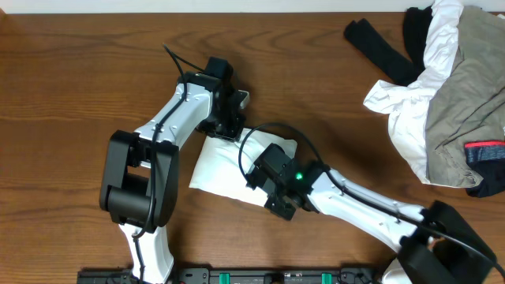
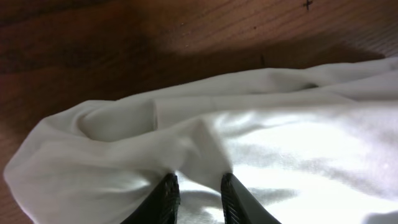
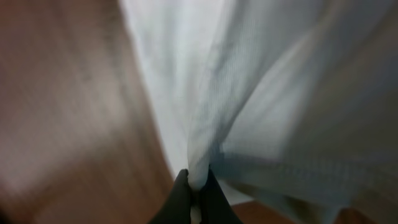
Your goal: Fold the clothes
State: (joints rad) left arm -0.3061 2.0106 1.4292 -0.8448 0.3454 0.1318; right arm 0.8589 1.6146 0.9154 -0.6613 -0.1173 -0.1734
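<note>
A white shirt [image 1: 225, 170], folded into a small packet, lies on the wooden table [image 1: 63, 79] at the middle. My left gripper [image 1: 229, 122] is at its far edge. In the left wrist view a raised ridge of the white shirt [image 2: 280, 124] runs down between the fingertips [image 2: 168, 193] of the left gripper [image 2: 199, 186], which is part open around that fold. My right gripper [image 1: 264, 170] is over the shirt's right side. In the right wrist view the right gripper [image 3: 198, 183] is shut tight on a pinched fold of the white shirt [image 3: 261, 81].
A heap of other clothes [image 1: 458, 87] lies at the far right: white and grey-khaki pieces, a black one [image 1: 379, 43] and a navy one with a red band [image 1: 485, 150]. Both arms cross the table's middle front.
</note>
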